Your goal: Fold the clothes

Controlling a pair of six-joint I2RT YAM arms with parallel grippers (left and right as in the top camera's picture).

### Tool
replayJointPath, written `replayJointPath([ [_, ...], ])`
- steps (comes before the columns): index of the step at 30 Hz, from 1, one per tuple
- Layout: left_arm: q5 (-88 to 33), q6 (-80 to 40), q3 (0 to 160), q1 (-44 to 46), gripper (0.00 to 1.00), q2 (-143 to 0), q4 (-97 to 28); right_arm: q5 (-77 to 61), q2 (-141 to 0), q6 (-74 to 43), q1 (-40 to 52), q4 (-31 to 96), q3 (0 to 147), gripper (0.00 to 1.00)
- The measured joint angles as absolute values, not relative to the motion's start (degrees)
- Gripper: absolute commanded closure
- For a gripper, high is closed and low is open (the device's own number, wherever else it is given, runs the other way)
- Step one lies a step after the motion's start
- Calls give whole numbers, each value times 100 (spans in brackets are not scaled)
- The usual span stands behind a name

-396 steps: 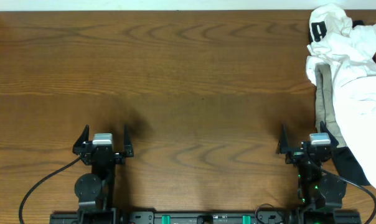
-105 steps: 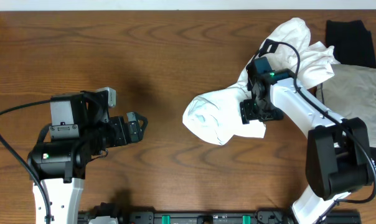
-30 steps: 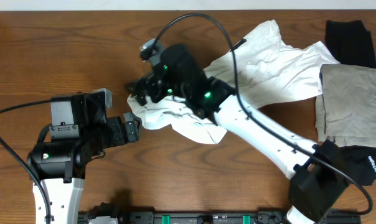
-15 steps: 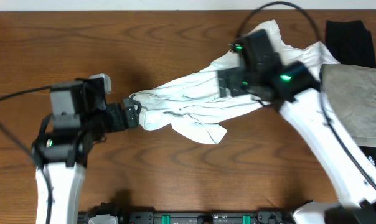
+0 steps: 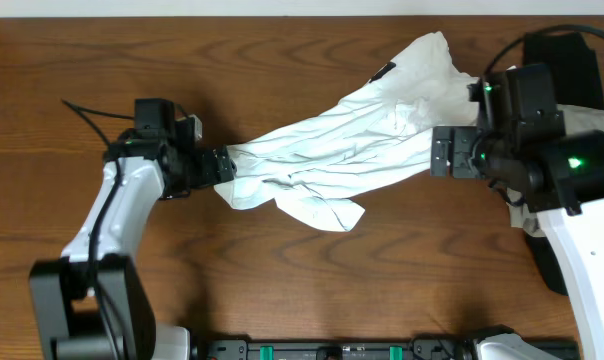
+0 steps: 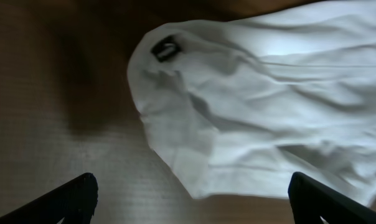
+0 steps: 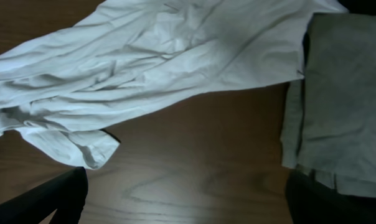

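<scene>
Wood-grain tabletop [image 5: 312, 290] is carrying everything, and we are reading it from the left. Our left end effector [image 5: 220, 168] is sitting at the left end of the white T-shirt [image 5: 332, 150], its fingers spread wide and pinching nothing. In its wrist view the cloth's rounded left end, with a small black mark [image 6: 165, 48], is lying just ahead of the open fingers. The T-shirt is lying across the middle of the tabletop as a long wrinkled band, running from near-left to far-right, with a loose flap [image 5: 327, 212] trailing on its near side. Our right end effector [image 5: 442, 158] is sitting just beside the shirt's right part, likewise spread and holding nothing. Further right, a grey-beige garment [image 7: 343, 87] is lying flat just beside the shirt, and a black garment [image 5: 582, 60] is showing at the far right corner, partly under the arm.

We are judging the task as barely begun. The shirt is lying out in the working space but is not yet flattened, and no fold is showing in it. We cannot tell whether the other two are folded. Spreading the shirt flat, folding it and then handling the others is what we are counting as left.
</scene>
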State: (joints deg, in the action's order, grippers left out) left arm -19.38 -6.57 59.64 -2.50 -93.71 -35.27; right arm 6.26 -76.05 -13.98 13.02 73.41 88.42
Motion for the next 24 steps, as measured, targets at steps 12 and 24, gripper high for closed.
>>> replayJointPath([
  [12, -1868, -749, 5964, -250, 19, -10127, -2731, 626, -7579, -1398, 1232, 7487, 8842, 1],
  [24, -1688, -744, 5983, -252, 94, -10506, -2635, 624, -7579, -1400, 1227, 7603, 8842, 1],
])
